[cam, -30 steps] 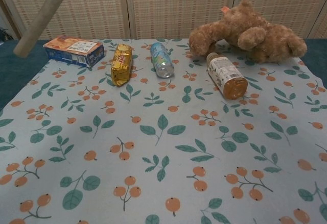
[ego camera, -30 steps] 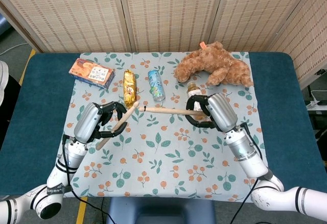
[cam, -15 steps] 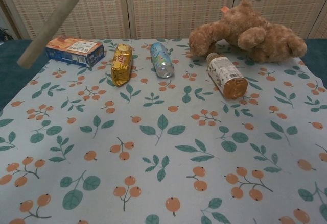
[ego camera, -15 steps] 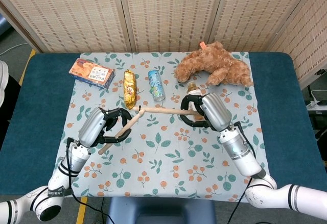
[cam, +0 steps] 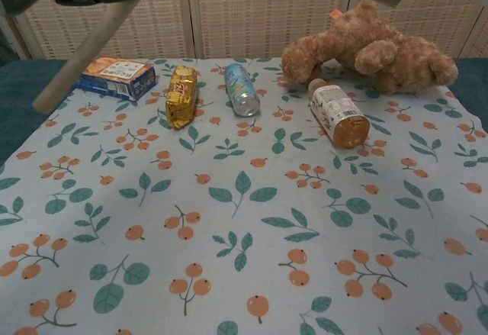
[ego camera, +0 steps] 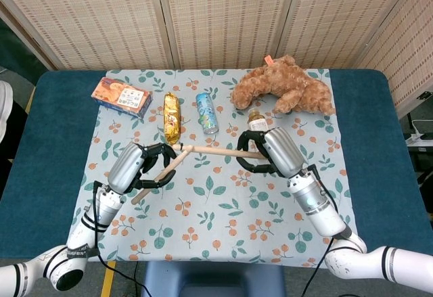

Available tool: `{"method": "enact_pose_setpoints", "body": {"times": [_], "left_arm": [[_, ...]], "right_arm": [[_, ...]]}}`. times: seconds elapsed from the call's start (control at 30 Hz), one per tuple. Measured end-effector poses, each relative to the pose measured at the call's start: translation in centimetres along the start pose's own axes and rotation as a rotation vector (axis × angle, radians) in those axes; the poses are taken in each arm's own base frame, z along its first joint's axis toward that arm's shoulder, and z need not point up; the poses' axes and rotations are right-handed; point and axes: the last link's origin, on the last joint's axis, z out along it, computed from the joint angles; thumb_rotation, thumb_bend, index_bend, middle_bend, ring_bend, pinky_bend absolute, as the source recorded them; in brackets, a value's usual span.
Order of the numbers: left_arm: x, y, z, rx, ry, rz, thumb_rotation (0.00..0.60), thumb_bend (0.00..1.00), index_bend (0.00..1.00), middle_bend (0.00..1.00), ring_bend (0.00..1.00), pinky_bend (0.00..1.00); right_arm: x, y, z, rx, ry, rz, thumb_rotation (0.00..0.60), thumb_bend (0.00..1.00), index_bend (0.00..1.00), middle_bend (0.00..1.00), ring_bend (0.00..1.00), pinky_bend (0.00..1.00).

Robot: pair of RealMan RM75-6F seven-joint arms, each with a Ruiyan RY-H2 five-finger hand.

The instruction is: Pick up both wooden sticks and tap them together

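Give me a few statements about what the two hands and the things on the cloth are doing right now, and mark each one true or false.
1. Each hand holds a wooden stick. True: left hand grips the left stick, right hand the right stick.
2. The stick tips meet. True.
3. The teddy bear sits at the cloth's near edge. False: far right.
4. The can stands upright. False: it lies flat.
5. The bottle lies beside the snack box. False: beside the bear.
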Motion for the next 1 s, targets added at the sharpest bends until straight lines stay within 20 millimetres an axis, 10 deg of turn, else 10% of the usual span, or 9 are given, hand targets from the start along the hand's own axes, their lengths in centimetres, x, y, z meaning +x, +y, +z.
{"method": "enact_pose_setpoints", "body": {"times": [0.47, 0.8, 1.0], "left_arm": [[2.2, -7.2, -2.3, 0.188, 0.019, 0.407, 0.6, 0.38, 0.66, 0.82, 0.91, 1.0], [-1.4, -12.2, -7.7, 0.289, -0.164, 0.585, 0.6, 0.38, 0.65, 0.81, 0.91, 1.0], [-2.5, -12.7, -8.4, 0.281, -0.171, 0.581, 0.6, 0.38, 0.54, 0.69, 0.86, 1.0]], "right_arm": [[1.5, 6.0, -4.5, -0.137, 0.067, -0.331, 0.6, 1.0, 0.83, 0.66, 0.86, 1.0], [0.3, 12.6, -7.5, -0.244, -0.044, -0.407, 0.6, 1.0, 0.82, 0.66, 0.84, 1.0], [-0.9, 16.8, -8.7, -0.318, -0.124, -0.441, 0.6, 0.75, 0.71, 0.65, 0.54, 0.99]]}}
